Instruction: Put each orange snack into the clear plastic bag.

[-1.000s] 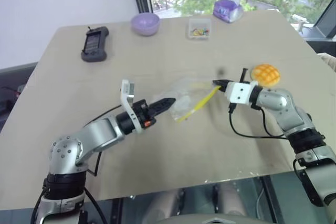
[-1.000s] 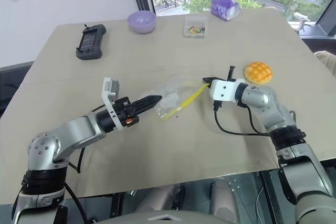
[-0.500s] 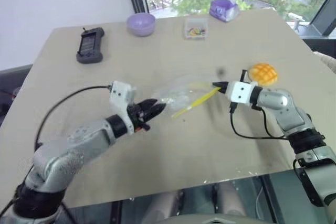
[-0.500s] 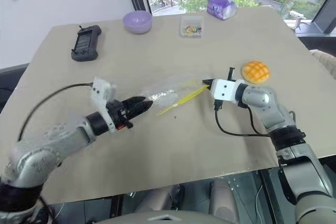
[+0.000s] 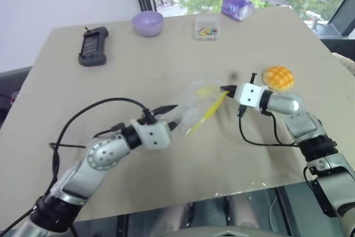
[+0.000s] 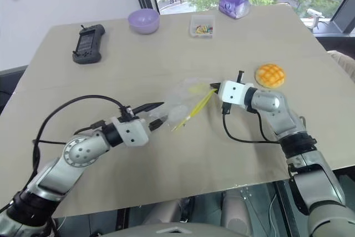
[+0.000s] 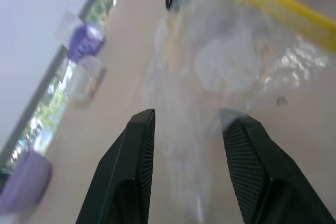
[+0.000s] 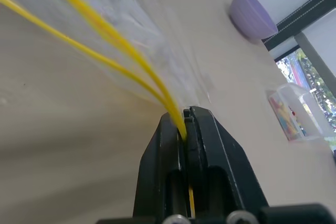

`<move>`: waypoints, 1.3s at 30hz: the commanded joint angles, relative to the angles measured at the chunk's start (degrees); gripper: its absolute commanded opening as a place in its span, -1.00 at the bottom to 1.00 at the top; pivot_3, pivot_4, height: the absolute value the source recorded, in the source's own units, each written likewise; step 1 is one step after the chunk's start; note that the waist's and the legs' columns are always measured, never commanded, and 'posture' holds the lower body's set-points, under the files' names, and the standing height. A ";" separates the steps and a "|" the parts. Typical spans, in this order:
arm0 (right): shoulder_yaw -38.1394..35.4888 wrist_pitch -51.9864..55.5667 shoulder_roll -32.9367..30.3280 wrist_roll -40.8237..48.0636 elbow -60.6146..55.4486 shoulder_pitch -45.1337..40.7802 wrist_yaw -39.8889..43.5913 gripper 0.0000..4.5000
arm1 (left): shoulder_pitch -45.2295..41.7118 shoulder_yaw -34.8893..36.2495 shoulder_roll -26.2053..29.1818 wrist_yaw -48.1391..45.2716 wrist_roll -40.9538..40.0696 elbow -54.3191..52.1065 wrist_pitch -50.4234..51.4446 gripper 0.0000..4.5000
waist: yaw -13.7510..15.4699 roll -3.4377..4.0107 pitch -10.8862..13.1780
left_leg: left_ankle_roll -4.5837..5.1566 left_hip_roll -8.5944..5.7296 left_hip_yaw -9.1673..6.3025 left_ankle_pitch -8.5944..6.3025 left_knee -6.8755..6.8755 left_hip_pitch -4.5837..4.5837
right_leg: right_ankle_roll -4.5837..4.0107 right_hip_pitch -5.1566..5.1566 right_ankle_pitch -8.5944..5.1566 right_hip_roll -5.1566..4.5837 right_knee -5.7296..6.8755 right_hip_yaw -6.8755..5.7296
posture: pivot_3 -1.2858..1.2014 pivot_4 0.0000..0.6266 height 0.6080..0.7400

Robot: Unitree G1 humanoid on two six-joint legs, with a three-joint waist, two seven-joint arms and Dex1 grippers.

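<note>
My right pincer [image 6: 213, 87] is pressed together on the yellow zip strip [image 8: 137, 80] of the clear plastic bag [image 6: 183, 104], pinching one end of the mouth so that the pouch stays anchored and partly lifted off the table [image 6: 166, 48]. My left pincer [image 5: 169, 116] stands spread, its two fingers [image 7: 131, 171] on either side of the crinkled film at the bag's opposite end without gripping it; I judge this a re-grip, meant to take the other side so the mouth can be pulled apart. The bag lies mid-table between my two arms, its strip running slantwise from the right pincer toward me. The orange snack [image 6: 270, 74], a domed bun scored in a grid, sits on the table just beyond my right forearm, outside the bag and untouched; held open there, the bag's mouth would be near it. Far across the table stand a black handheld controller [image 6: 87, 42], a purple bowl [image 6: 143, 21], a purple tissue pack [image 6: 232, 5] and a small clear box of coloured bits [image 6: 202, 26], all well apart from the work. No brand, label or writing is legible on anything.
</note>
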 commanded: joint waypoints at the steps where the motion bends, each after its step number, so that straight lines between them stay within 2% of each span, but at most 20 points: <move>1: -0.84 0.57 0.05 0.75 -2.34 -1.18 -0.18 -1.00 | -1.25 -1.80 -2.64 -2.26 1.46 0.50 -2.29 -0.09 | -0.37 0.00 0.00 | 0.00 0.00 0.01 0.00 -0.01 0.00 | 0.00 -0.01 0.00 0.00 0.01 0.00 | 0.03 -0.52 0.94; 11: -0.90 1.61 0.36 0.29 -1.75 -2.62 -0.98 -1.00 | -0.95 -0.77 -7.03 -8.02 -2.85 -2.90 0.81 -0.09 | -0.46 -0.01 0.00 | -0.01 0.15 0.15 0.01 0.06 0.00 | 0.01 -0.11 0.01 0.13 0.21 0.12 | 0.03 -0.52 0.94; 15: -0.30 3.92 0.65 -1.76 -1.33 -3.09 -2.38 -1.00 | -1.12 0.31 -8.99 -8.83 -5.75 -5.87 5.14 -0.09 | -0.49 -0.01 0.00 | -0.01 0.17 0.18 0.01 0.07 -0.01 | 0.00 -0.13 0.02 0.14 0.21 0.15 | 0.03 -0.52 0.94; 22: 0.70 17.95 1.99 -5.60 -8.82 -0.20 -2.20 -1.00 | 0.55 4.78 -10.12 -8.64 -7.67 -10.45 12.81 -0.09 | -0.51 -0.01 0.00 | -0.01 0.26 0.25 0.01 0.07 -0.01 | -0.01 -0.19 0.03 0.23 0.27 0.22 | 0.03 -0.52 0.94; 33: 1.93 30.97 3.58 -9.53 -19.93 1.82 -3.22 -1.00 | 4.77 6.77 -10.42 -6.08 -1.54 -11.23 17.87 -0.09 | -0.43 -0.01 0.00 | -0.03 0.27 0.32 0.00 0.09 0.00 | -0.03 -0.22 0.04 0.25 0.32 0.27 | 0.03 -0.52 0.94; 39: 4.19 41.89 7.02 -13.08 -27.03 3.24 -3.63 -1.00 | 5.67 6.65 -10.88 -4.54 1.62 -10.70 17.25 -0.09 | -0.42 -0.01 0.00 | -0.03 0.28 0.32 0.00 0.09 -0.01 | -0.03 -0.24 0.05 0.25 0.33 0.28 | 0.03 -0.52 0.94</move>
